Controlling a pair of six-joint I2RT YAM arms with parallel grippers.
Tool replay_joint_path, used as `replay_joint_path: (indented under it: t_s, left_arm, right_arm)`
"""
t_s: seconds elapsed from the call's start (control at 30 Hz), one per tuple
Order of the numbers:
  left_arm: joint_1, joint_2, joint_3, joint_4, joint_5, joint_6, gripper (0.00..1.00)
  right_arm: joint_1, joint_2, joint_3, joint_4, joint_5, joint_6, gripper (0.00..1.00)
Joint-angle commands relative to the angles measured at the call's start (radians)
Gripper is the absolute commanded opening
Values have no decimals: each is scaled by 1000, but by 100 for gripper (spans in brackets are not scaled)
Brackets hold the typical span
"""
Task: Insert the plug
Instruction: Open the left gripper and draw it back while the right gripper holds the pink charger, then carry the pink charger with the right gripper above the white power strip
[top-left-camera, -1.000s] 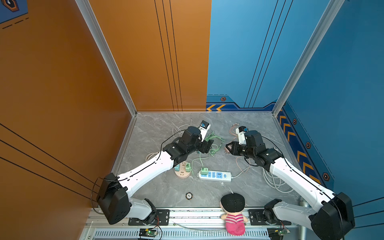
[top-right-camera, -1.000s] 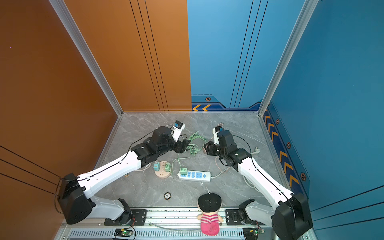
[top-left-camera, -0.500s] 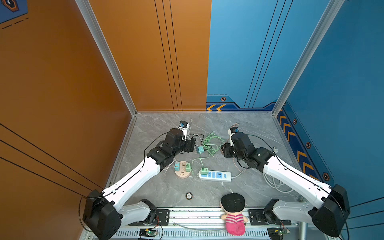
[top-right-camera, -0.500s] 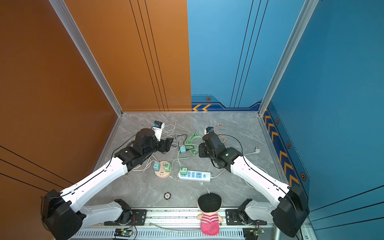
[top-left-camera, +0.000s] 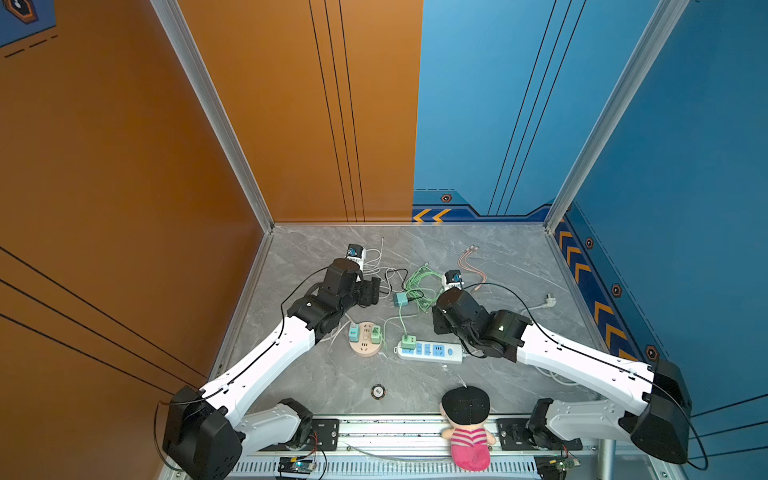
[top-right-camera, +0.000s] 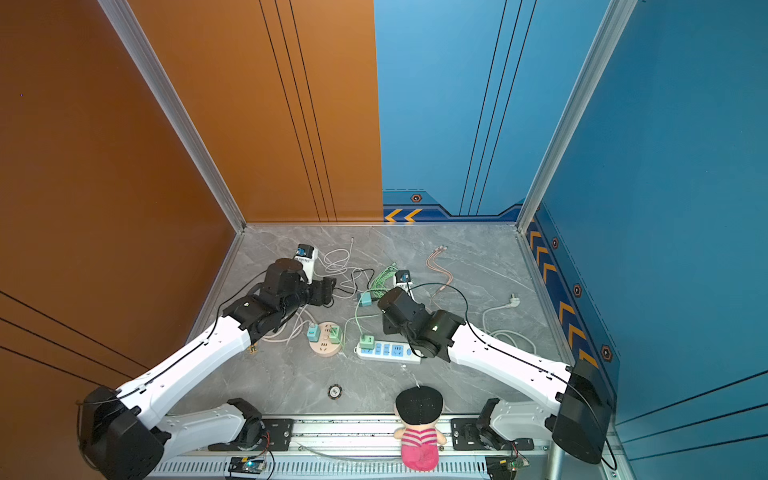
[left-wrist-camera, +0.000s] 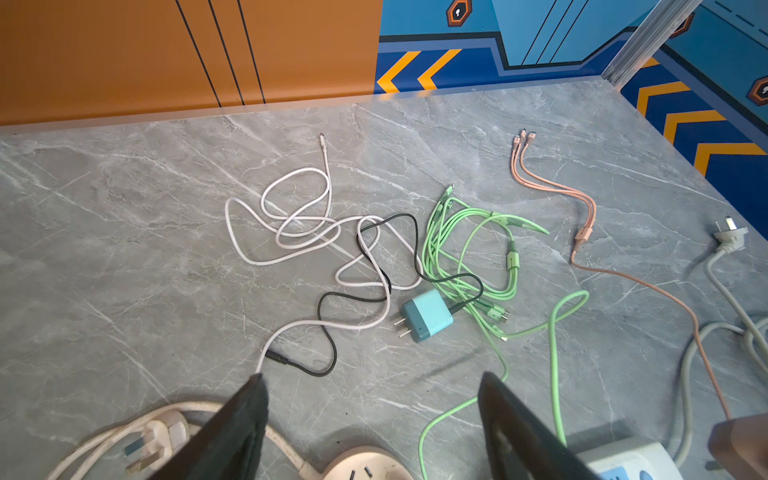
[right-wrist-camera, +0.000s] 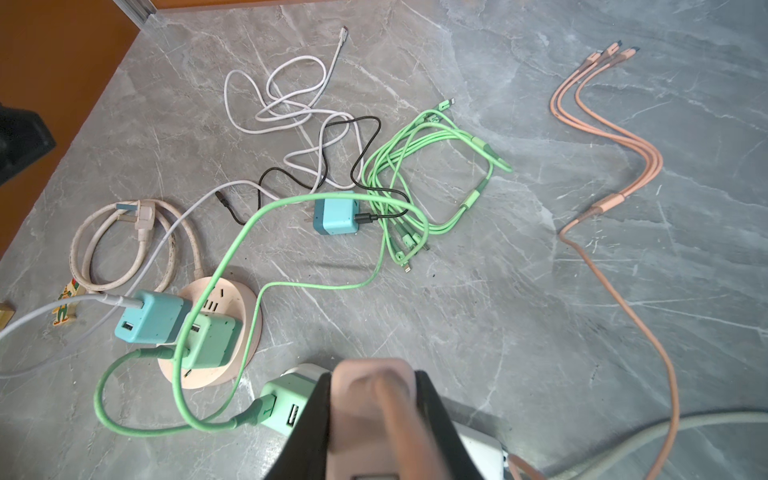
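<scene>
The right gripper (right-wrist-camera: 376, 378) has its jaws closed narrowly on the pink plug (right-wrist-camera: 370, 419), held well above the white power strip (top-left-camera: 436, 351) beside the green charger (top-left-camera: 408, 341) seated at the strip's end. The plug does not touch the strip. The left gripper (left-wrist-camera: 371, 378) hovers with jaws wide, holding nothing, near the round pink socket (top-left-camera: 365, 345), where 2 chargers sit. A blue charger (left-wrist-camera: 426, 316) lies loose among the cables.

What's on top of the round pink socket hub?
Two charger cubes stand on the hub: a blue charger and a green charger, side by side. Their prongs and the slots beneath them are hidden.
</scene>
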Motion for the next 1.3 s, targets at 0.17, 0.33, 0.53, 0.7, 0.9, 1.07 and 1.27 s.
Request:
replay_joint_path:
  t_s: [0.17, 0.33, 0.53, 0.7, 0.9, 1.07, 1.27]
  left_arm:
    - [-18, 14, 117, -213, -41, -60, 80]
    - [-22, -10, 102, -252, -61, -88, 80]
    - [-26, -46, 57, -268, -65, -114, 80]
    - [-28, -60, 24, -274, -79, -126, 80]
    - [-30, -56, 4, -274, -82, -141, 80]
    - [-31, -69, -7, -273, -79, -147, 80]
    - [-33, -65, -12, -272, -83, -163, 80]
  right_arm:
    - [119, 39, -40, 15, 176, 143, 0]
    - [187, 55, -54, 19, 258, 196, 0]
    - [257, 46, -111, 73, 316, 252, 0]
    - [303, 73, -107, 74, 360, 271, 0]
    - [344, 105, -106, 75, 411, 312, 0]
    - [338, 105, -140, 81, 423, 328, 0]
    - [294, 91, -192, 81, 388, 397, 0]
